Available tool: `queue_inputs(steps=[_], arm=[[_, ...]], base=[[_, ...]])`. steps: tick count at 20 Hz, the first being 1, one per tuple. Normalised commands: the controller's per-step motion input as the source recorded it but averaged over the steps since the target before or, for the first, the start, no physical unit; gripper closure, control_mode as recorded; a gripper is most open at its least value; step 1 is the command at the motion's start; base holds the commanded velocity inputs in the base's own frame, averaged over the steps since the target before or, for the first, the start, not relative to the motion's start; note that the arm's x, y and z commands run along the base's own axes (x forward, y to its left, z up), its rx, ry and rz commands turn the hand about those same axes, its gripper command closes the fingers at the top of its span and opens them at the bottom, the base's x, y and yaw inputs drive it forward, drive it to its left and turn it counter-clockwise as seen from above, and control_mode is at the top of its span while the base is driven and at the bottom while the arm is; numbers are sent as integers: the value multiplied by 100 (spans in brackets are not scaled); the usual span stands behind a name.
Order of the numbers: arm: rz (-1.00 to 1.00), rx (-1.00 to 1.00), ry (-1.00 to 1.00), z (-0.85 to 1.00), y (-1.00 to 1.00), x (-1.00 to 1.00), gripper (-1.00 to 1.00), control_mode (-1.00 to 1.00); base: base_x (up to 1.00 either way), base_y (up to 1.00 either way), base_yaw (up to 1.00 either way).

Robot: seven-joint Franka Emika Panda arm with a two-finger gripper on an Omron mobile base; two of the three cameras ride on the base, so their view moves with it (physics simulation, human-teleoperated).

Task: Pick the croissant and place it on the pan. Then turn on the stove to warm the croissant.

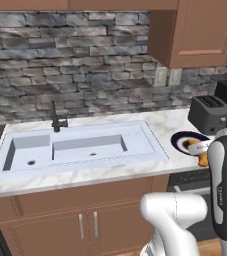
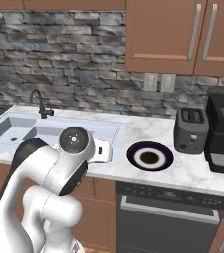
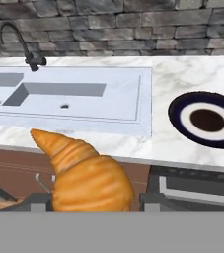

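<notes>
We've got the croissant right up close in the hand view, golden and ridged, wedged between the two dark fingertips of the gripper, jaws narrowed onto it and gripping. It hangs in the air in front of the counter edge, off the plate, which sits bare on the marble with its dark rim and dark centre. From the left base view we catch an orange sliver of the croissant peeking past the white forearm, just in front of the plate.

So we judge the pick is done and we're in the carry. Next we need the pan and the stove, and that calls for a swing or a drive away to the left, past the sink.

Further back: the faucet, the toaster and a dark coffee machine against the stone wall. At the far left edge of the left base view a dark strip may be the stove's corner, but we can't tell. In the right base view the arm's own bulk covers the hand and its load.
</notes>
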Motion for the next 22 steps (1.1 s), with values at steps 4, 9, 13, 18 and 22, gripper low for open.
queue_inputs(steps=[4,9,13,18,22], arm=[[0,0,0,0,0,0,100,100],[0,0,0,0,0,0,100,100],[0,0,0,0,0,0,100,100],[0,0,0,0,0,0,100,100],[0,0,0,0,0,0,100,100]], base=[[-32,49,0],[-30,52,0],[-23,56,0],[-21,57,0],[-23,61,0]])
